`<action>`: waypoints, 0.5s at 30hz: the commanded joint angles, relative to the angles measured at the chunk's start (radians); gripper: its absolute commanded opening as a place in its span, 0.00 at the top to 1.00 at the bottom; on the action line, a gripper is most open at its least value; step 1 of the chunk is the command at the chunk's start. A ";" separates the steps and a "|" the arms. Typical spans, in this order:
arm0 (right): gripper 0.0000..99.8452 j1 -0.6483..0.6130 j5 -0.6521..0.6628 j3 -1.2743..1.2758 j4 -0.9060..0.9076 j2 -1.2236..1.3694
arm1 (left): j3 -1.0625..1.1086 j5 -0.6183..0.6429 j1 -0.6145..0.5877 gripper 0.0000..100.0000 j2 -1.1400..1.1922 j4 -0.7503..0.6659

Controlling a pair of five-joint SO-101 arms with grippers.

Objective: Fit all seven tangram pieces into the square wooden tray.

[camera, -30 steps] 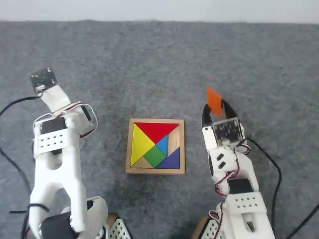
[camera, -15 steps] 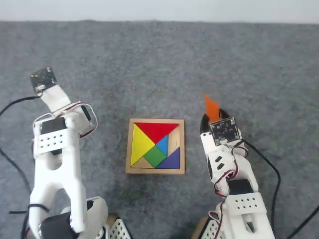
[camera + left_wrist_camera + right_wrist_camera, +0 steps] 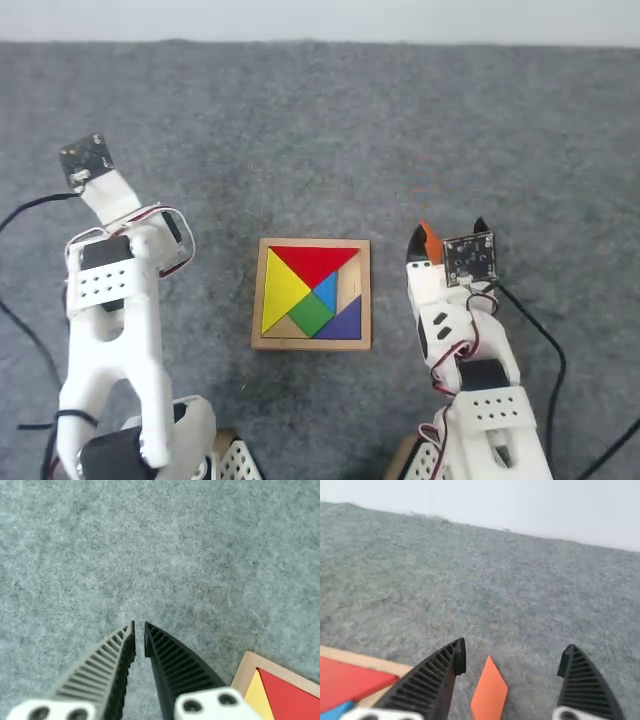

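Note:
The square wooden tray (image 3: 362, 296) sits mid-table holding red (image 3: 315, 262), yellow (image 3: 282, 290), blue (image 3: 327, 292), green (image 3: 312, 313) and purple (image 3: 345, 318) pieces; bare wood shows at its right side and lower left corner. An orange piece (image 3: 430, 243) lies on the carpet just right of the tray. My right gripper (image 3: 448, 233) stands open around it. In the right wrist view the orange piece (image 3: 489, 692) is between the spread fingers of that gripper (image 3: 514, 657), nearer one finger. My left gripper (image 3: 139, 626) is shut on nothing over the carpet left of the tray (image 3: 245, 672).
Grey carpet covers the table, with a pale wall along the far edge (image 3: 520, 505). The left arm (image 3: 110, 290) stands tall at the left, cables trailing beside both arm bases. Open carpet lies beyond the tray.
The right gripper has drawn back toward its base, and the orange piece has come with it to a spot beside the tray's upper right corner. Its fingers now stand wide apart. The left arm kept still.

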 commanded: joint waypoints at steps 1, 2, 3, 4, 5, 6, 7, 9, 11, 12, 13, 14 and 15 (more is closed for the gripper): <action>0.74 0.004 -0.012 -0.095 0.010 -0.019 | -0.007 -0.011 0.002 0.97 -0.031 -0.020; 0.75 0.007 -0.012 -0.109 0.015 -0.016 | -0.007 -0.011 0.002 0.97 -0.031 -0.020; 0.76 0.010 -0.014 -0.130 0.044 -0.007 | -0.007 -0.011 0.002 0.97 -0.032 -0.020; 0.78 0.010 -0.015 -0.161 0.099 -0.005 | -0.007 -0.011 0.002 0.97 -0.034 -0.020; 0.79 0.004 -0.015 -0.201 0.177 0.001 | -0.007 -0.011 0.002 0.97 -0.035 -0.020; 0.81 -0.002 -0.017 -0.247 0.265 0.015 | -0.007 -0.011 0.002 0.97 -0.035 -0.020; 0.82 -0.012 -0.031 -0.298 0.349 0.038 | -0.007 -0.011 0.002 0.97 -0.035 -0.020; 0.82 -0.018 -0.077 -0.394 0.484 0.105 | -0.007 -0.011 0.002 0.97 -0.035 -0.020; 0.82 -0.015 -0.104 -0.486 0.576 0.208 | -0.007 -0.011 0.002 0.97 -0.034 -0.020; 0.82 -0.015 -0.107 -0.526 0.604 0.266 | -0.007 -0.011 0.002 0.97 -0.034 -0.020; 0.82 -0.015 -0.109 -0.565 0.625 0.329 | -0.007 -0.011 0.002 0.97 -0.034 -0.020; 0.82 -0.015 -0.115 -0.603 0.644 0.397 | -0.007 -0.011 0.002 0.97 -0.032 -0.020; 0.82 -0.015 -0.121 -0.641 0.662 0.466 | -0.005 -0.011 0.002 0.97 -0.032 -0.018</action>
